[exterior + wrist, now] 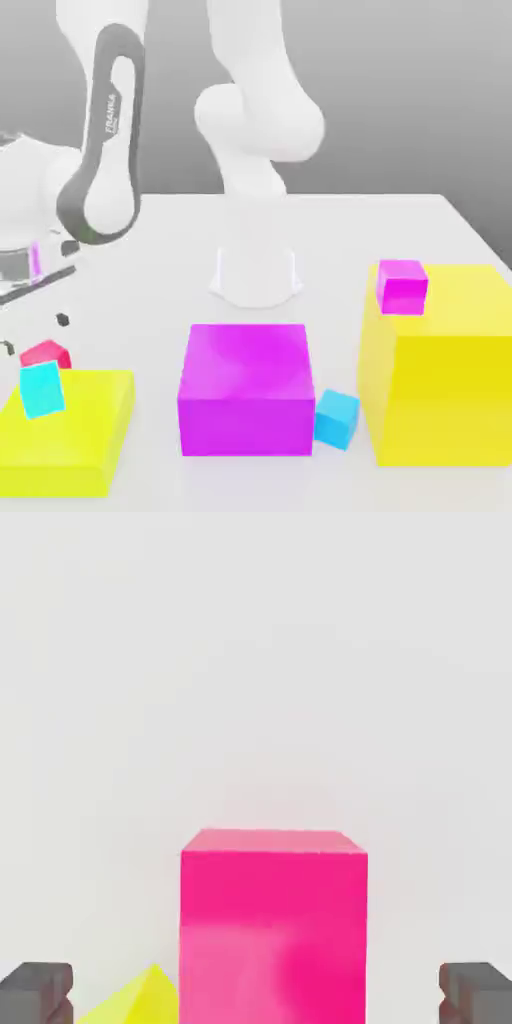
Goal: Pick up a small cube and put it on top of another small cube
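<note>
The small crimson-red cube [46, 353] rests on the white table at the exterior view's left, just behind a low yellow block [70, 430]. My gripper [36, 334] hovers right above it, open, with a dark fingertip on each side. In the hand view the cube [272, 932] stands large between the two fingertips [36, 994], and my gripper [256, 997] holds nothing. A small cyan cube [42, 389] sits tilted on the low yellow block, close in front of the red one. A small magenta cube [403, 285] lies on the tall yellow block [440, 390].
A big magenta block [246, 390] stands in the middle foreground, with another small cyan cube [336, 418] at its right side. The arm's white base [256, 272] rises behind it. A corner of the low yellow block [135, 1002] shows beside the red cube.
</note>
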You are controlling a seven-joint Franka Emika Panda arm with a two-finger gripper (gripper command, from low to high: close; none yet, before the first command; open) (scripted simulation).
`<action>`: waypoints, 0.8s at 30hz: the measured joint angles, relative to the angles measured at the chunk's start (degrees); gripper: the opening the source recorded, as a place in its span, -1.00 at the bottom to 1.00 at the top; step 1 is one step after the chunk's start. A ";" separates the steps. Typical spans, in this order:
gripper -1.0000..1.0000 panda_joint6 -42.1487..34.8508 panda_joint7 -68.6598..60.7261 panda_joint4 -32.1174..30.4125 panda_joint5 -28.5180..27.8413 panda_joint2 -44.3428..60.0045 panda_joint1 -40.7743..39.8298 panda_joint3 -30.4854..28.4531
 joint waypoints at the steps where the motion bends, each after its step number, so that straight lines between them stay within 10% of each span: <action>1: 0.00 1.68 -0.34 0.36 0.47 2.08 -0.50 0.60; 2: -1.00 3.03 -0.59 0.66 0.76 3.73 -0.89 1.05; 10: -1.00 2.23 -0.37 0.44 0.52 2.59 -0.84 0.93; 24: -1.00 -23.85 -11.97 8.46 -5.08 -15.51 10.47 3.99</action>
